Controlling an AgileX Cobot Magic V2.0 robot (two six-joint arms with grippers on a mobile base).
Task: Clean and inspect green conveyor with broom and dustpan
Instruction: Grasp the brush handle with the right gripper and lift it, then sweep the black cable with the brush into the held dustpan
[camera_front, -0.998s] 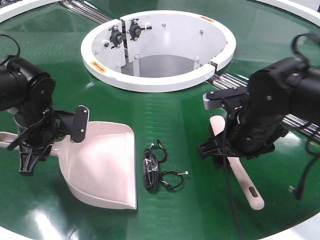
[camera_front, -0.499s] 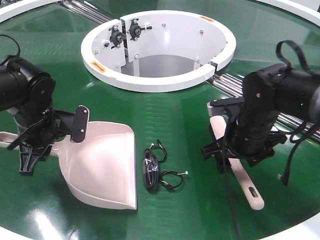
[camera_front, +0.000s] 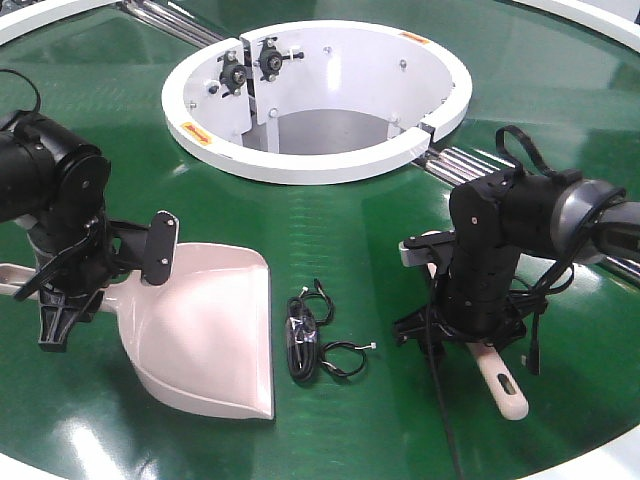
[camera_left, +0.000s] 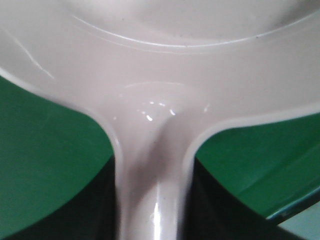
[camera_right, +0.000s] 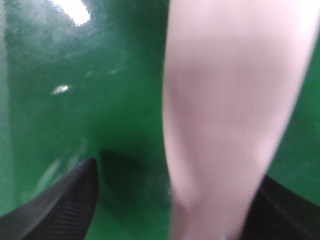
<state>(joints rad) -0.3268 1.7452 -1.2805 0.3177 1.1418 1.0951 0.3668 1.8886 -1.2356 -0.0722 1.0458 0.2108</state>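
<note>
Holding the dustpan (camera_front: 215, 340) flat in my left end effector (camera_front: 100, 288) to receive sweepings, I straddle the broom (camera_front: 500, 385) with my right end effector (camera_front: 468, 335), jaws apart.

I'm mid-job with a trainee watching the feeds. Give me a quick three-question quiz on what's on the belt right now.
1. True or false: the black cable bundle lies on the green conveyor, outside the dustpan.
2. The left gripper is shut on: A) the white hub, B) the dustpan's handle, C) the cable bundle.
3. Fill in: the right gripper, open, straddles the ____ handle.
Key: 1 true; 2 B; 3 broom.
</note>
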